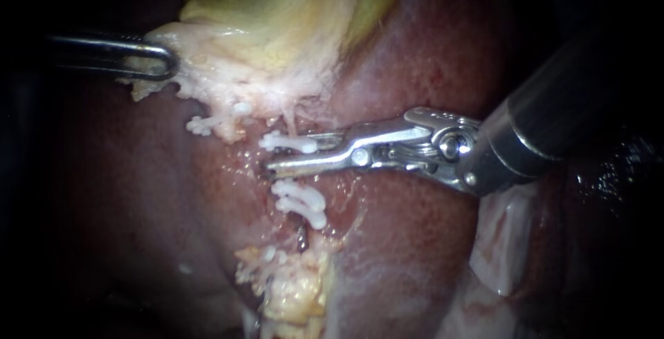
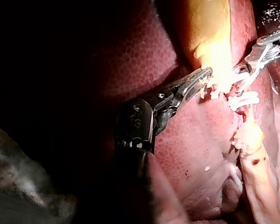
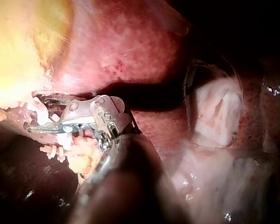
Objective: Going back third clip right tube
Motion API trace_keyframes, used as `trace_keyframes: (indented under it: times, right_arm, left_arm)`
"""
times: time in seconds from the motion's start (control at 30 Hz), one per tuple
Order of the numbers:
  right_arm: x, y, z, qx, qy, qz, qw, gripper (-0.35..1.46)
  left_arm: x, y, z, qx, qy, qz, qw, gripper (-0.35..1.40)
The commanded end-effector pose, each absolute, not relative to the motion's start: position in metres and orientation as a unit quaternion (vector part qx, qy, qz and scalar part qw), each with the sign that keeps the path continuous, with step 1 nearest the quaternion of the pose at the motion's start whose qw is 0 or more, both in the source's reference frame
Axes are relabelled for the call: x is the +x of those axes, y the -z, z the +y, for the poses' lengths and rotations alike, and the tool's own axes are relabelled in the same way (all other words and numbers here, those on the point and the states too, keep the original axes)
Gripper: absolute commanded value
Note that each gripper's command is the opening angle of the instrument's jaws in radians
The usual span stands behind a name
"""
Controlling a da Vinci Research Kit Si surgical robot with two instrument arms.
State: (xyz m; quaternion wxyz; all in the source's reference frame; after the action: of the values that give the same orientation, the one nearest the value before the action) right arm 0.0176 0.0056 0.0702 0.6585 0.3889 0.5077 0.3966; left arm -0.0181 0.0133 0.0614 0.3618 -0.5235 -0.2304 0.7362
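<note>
My right instrument (image 1: 287,153) comes in from the right, its jaws open with a narrow gap over the clipped tube. A white clip (image 1: 287,143) sits across the tube between the jaws, close to the upper one. Two more white clips (image 1: 301,202) lie on the same tube just below the lower jaw. Another white clip (image 1: 200,126) sits further left, under the pale tissue edge. My left instrument (image 1: 160,61) is shut on the pale edge of the gallbladder (image 1: 277,28) at the upper left. In the left wrist view its jaws (image 2: 203,77) pinch that tissue beside the clips (image 2: 245,99).
Dark red liver (image 1: 415,256) surrounds the site. Yellowish fatty tissue (image 1: 294,294) hangs below the clips. A pale flap of tissue (image 1: 505,242) lies under the right instrument's shaft. In the right wrist view the open jaws (image 3: 37,112) face the gallbladder (image 3: 18,51).
</note>
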Motion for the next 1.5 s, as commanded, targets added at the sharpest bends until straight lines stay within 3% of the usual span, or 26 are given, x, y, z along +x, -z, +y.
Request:
trace_keyframes:
  times: [0.03,0.2,0.3,0.47,0.8,1.0,1.5]
  right_arm:
    - [0.0175,-0.0700,0.0056,0.385,-0.390,0.511,0.662,0.47]
    - [0.0155,-0.0689,0.0048,0.349,-0.336,0.531,0.695,0.48]
    - [0.0140,-0.0683,0.0041,0.322,-0.304,0.523,0.728,0.49]
    - [0.0106,-0.0667,0.0037,0.273,-0.216,0.506,0.789,0.49]
    - [0.0058,-0.0616,0.0052,0.216,-0.111,0.536,0.809,0.50]
    - [0.0046,-0.0597,0.0052,0.215,-0.101,0.539,0.808,0.50]
    - [0.0043,-0.0595,0.0053,0.214,-0.099,0.539,0.808,0.50]
  left_arm:
    - [-0.0181,-0.0614,0.0133,-0.524,-0.736,-0.230,0.362,-0.35]
    - [-0.0180,-0.0613,0.0133,-0.524,-0.736,-0.230,0.362,-0.35]
    - [-0.0180,-0.0613,0.0133,-0.524,-0.736,-0.231,0.361,-0.35]
    - [-0.0180,-0.0613,0.0133,-0.524,-0.736,-0.231,0.361,-0.35]
    - [-0.0180,-0.0615,0.0131,-0.524,-0.736,-0.230,0.362,-0.35]
    - [-0.0184,-0.0618,0.0128,-0.524,-0.737,-0.228,0.362,-0.35]
    - [-0.0214,-0.0668,0.0116,-0.523,-0.743,-0.228,0.350,-0.35]
